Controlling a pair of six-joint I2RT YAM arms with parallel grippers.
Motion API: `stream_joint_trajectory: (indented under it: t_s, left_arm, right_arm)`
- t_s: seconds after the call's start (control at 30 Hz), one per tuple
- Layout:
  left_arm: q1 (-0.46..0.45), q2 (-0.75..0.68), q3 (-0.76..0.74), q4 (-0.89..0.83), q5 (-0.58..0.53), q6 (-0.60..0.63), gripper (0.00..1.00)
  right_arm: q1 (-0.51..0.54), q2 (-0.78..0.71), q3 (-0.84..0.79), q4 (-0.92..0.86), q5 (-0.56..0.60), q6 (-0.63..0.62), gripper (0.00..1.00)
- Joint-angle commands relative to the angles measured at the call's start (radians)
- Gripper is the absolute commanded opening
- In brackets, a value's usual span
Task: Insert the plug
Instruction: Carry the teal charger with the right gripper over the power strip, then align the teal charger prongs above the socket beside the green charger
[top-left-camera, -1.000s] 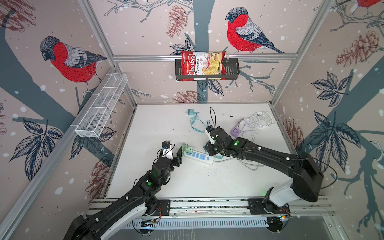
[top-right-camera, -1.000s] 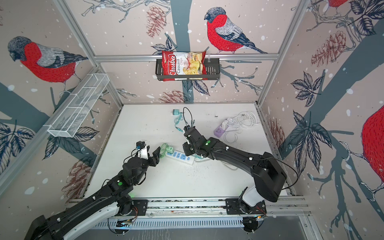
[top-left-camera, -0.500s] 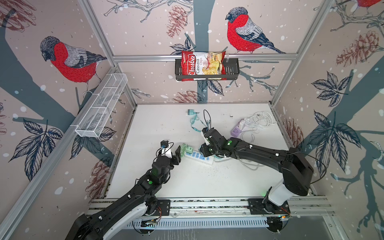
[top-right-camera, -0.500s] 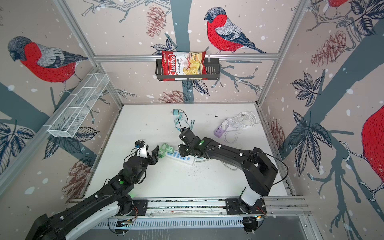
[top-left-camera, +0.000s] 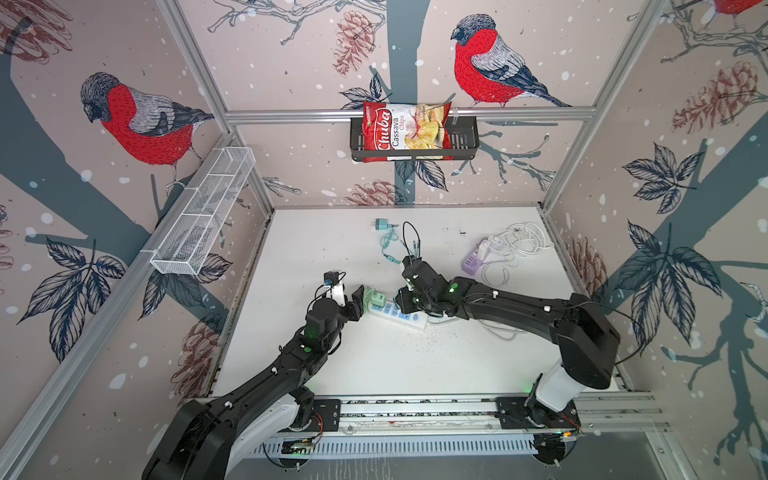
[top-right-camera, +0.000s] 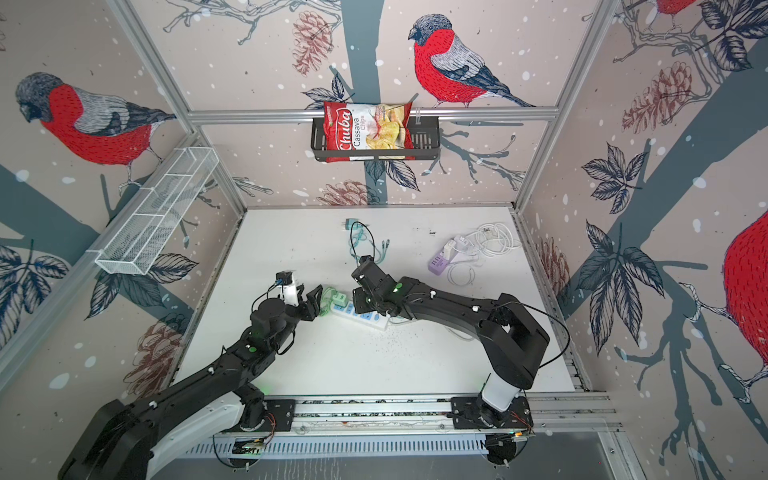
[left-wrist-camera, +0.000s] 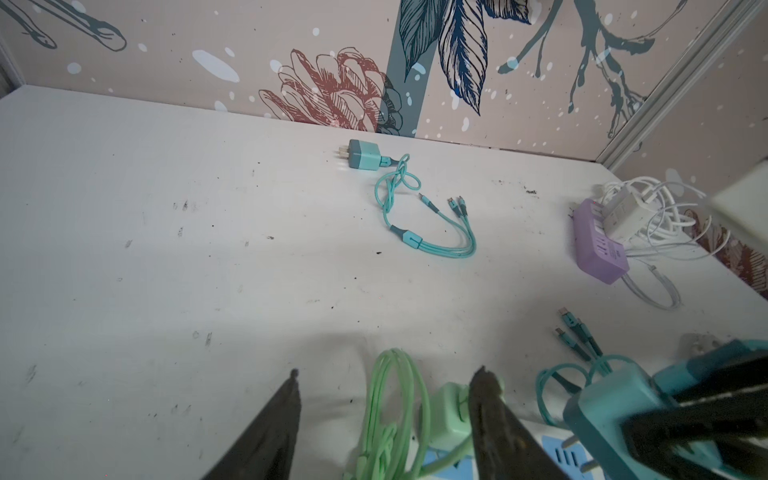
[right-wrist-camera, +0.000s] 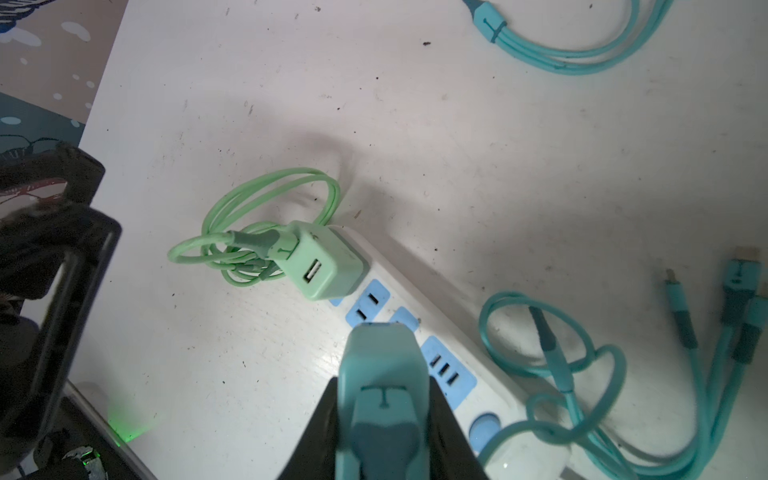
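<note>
Your right tool (right-wrist-camera: 384, 386) is clamped on the teal plastic charger plug (right-wrist-camera: 382, 399), one finger on each flat side. The plug's long axis runs along the fingers and slopes down toward the white power strip with blue socket faces (top-left-camera: 400, 316). The left wrist view shows its metal prongs (left-wrist-camera: 575, 444) leading, bare and just above a blue socket, so it is not seated. Whether they touch the strip I cannot tell.

The strip lies on the white counter (top-left-camera: 332, 249) near the middle, with its long axis running from far left to near right. At its far-left end a light green cube charger (right-wrist-camera: 324, 266) is already plugged in, USB port up, with its light green cable (right-wrist-camera: 257, 232) coiled just beyond that end. The held plug hangs over the sockets next to it on the right.

Your left tool (left-wrist-camera: 388, 370) stands part-way wide at that same end. The green coil lies between its fingers and nothing is gripped.

The plug's own teal cable (right-wrist-camera: 552, 361) loops on the counter on the far side of the strip. The widest open counter lies on the near side of the strip and to the far left.

A second teal charger with cable (top-left-camera: 380, 224) lies at far centre. A purple power strip with white adapter and cord (top-left-camera: 473, 261) sits far right, near the wall.

A black wall basket (top-left-camera: 465, 141) on the far wall holds a red chips bag (top-left-camera: 386, 129) lying sideways. A white wire basket (top-left-camera: 203, 212) with compartments hangs on the left wall.
</note>
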Motion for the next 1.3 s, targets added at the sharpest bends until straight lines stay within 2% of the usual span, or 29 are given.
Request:
stream_joint_trajectory:
  t_s: [0.0, 0.07, 0.2, 0.6, 0.9, 1.03, 1.27]
  left_arm:
    - [0.061, 0.054, -0.003, 0.144, 0.138, -0.032, 0.63]
    - [0.091, 0.102, 0.005, 0.176, 0.185, -0.046, 0.62]
    - [0.094, 0.161, 0.018, 0.206, 0.237, -0.058, 0.59]
    - [0.094, 0.262, 0.014, 0.244, 0.277, -0.084, 0.56]
    - [0.094, 0.382, 0.029, 0.273, 0.385, -0.094, 0.51]
    - [0.094, 0.38, -0.014, 0.331, 0.381, -0.1, 0.5]
    - [0.094, 0.351, -0.03, 0.298, 0.382, -0.102, 0.5]
  right_arm:
    - [0.004, -0.013, -0.015, 0.04, 0.025, 0.028, 0.1]
    - [0.003, -0.018, -0.022, 0.04, 0.027, 0.033, 0.1]
    - [0.004, -0.035, -0.036, 0.03, 0.04, 0.04, 0.1]
    - [0.004, -0.089, -0.102, 0.006, 0.085, 0.058, 0.1]
    - [-0.008, -0.109, -0.12, 0.003, 0.064, 0.038, 0.09]
    - [-0.011, -0.123, -0.123, -0.009, 0.063, 0.029, 0.09]
    - [-0.022, -0.116, -0.127, -0.02, 0.034, -0.009, 0.09]
